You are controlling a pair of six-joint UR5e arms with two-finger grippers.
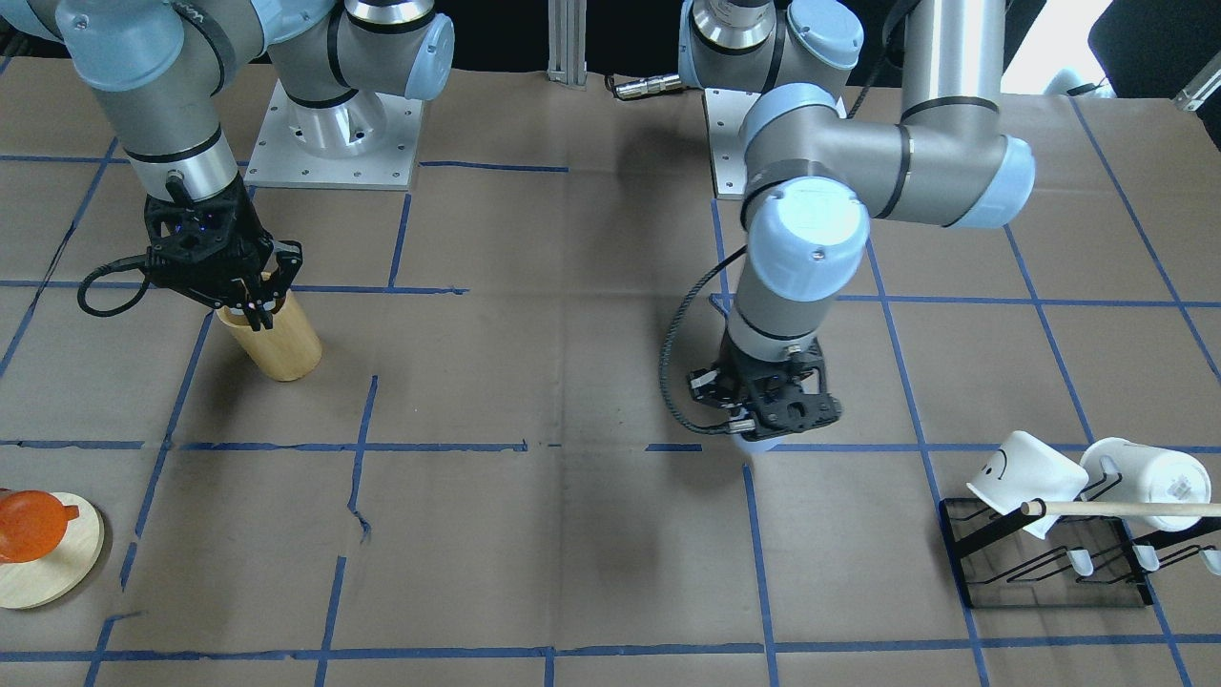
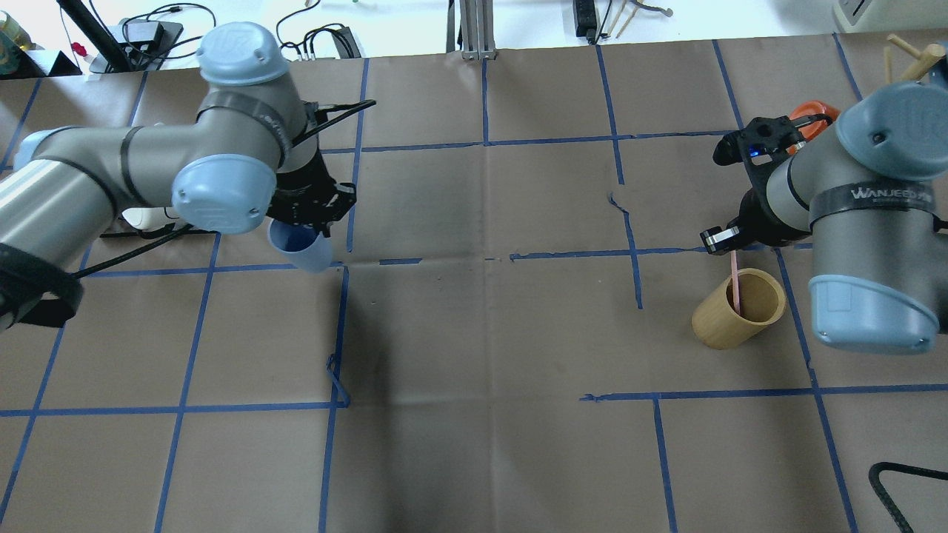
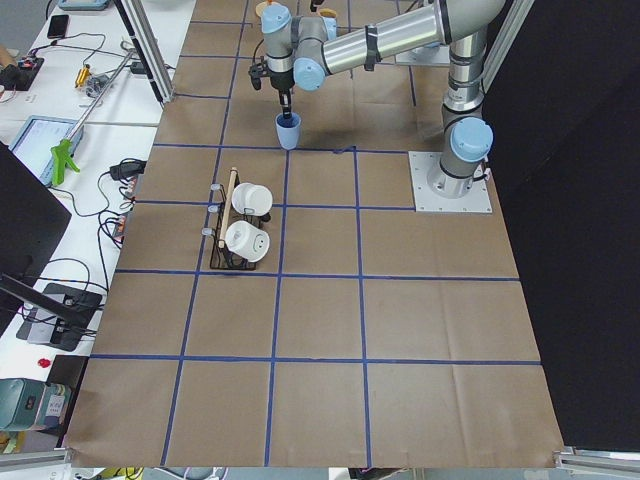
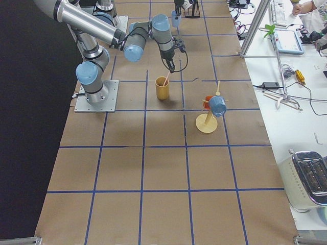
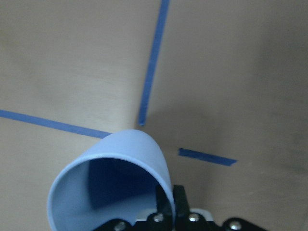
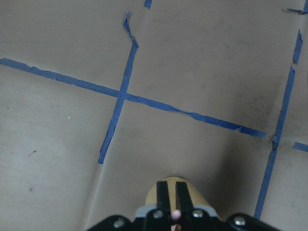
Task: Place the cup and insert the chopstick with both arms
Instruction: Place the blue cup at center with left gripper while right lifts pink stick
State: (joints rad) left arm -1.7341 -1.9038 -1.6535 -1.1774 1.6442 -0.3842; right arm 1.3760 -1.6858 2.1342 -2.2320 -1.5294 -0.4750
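My left gripper (image 2: 311,215) is shut on the rim of the light blue cup (image 2: 300,248), one finger inside it. The cup hangs low over the table by a blue tape corner; I cannot tell if it touches. It also shows in the left wrist view (image 5: 115,178) and the exterior left view (image 3: 288,131). My right gripper (image 2: 729,240) is closing on a thin pink chopstick (image 2: 735,281). The stick's lower end is inside the tan bamboo cylinder (image 2: 739,309). In the right wrist view the stick's top (image 6: 175,214) shows between the closing fingers, above the cylinder (image 6: 154,195).
A black rack (image 1: 1049,563) holds two white mugs (image 1: 1030,472) and a long wooden rod (image 1: 1116,509) beside the left arm. A round wooden stand (image 1: 48,553) with an orange cup (image 1: 33,525) is near the right arm. Blue tape lines grid the brown table.
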